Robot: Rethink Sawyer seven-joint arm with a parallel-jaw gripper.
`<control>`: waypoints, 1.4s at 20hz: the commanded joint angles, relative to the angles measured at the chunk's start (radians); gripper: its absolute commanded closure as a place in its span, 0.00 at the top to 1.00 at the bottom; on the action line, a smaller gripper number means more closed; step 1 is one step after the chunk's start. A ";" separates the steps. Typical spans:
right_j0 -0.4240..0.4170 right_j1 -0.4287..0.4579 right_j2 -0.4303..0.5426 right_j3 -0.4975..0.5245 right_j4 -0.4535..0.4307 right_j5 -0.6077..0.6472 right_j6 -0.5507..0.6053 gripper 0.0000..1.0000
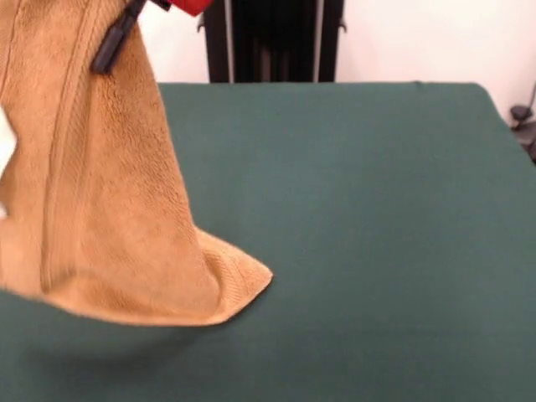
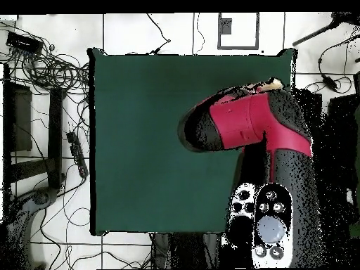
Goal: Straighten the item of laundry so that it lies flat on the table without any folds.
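Observation:
The item of laundry [image 1: 100, 209], an orange-tan towel, hangs lifted at the left of the front view. Its bottom edge and one corner [image 1: 251, 280] hang above the green table [image 1: 377, 209]. A woven band runs down the cloth, and a white label [image 1: 5, 142] shows at the left edge. My gripper [image 1: 117, 38] is shut on the towel near its top; one black finger lies against the cloth. From overhead the red arm [image 2: 246, 123] hides the gripper, and only a scrap of towel [image 2: 266, 86] peeks out near the far right corner of the table [image 2: 140, 140].
The dark pedestal [image 1: 272, 40] stands behind the table's far edge. A black stand [image 1: 523, 113] sits off the right corner. Overhead, tangled cables [image 2: 49, 67] and dark equipment [image 2: 21, 126] lie on the floor left of the table.

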 commanded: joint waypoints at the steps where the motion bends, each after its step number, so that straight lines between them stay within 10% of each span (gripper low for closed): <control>1: -0.060 0.026 0.314 0.037 -0.098 -0.143 -0.594 0.00; 16: -0.125 0.005 0.453 0.107 -0.241 -0.268 -0.852 0.00; 28: -0.202 -0.059 0.576 0.200 -0.170 -0.180 -0.988 0.00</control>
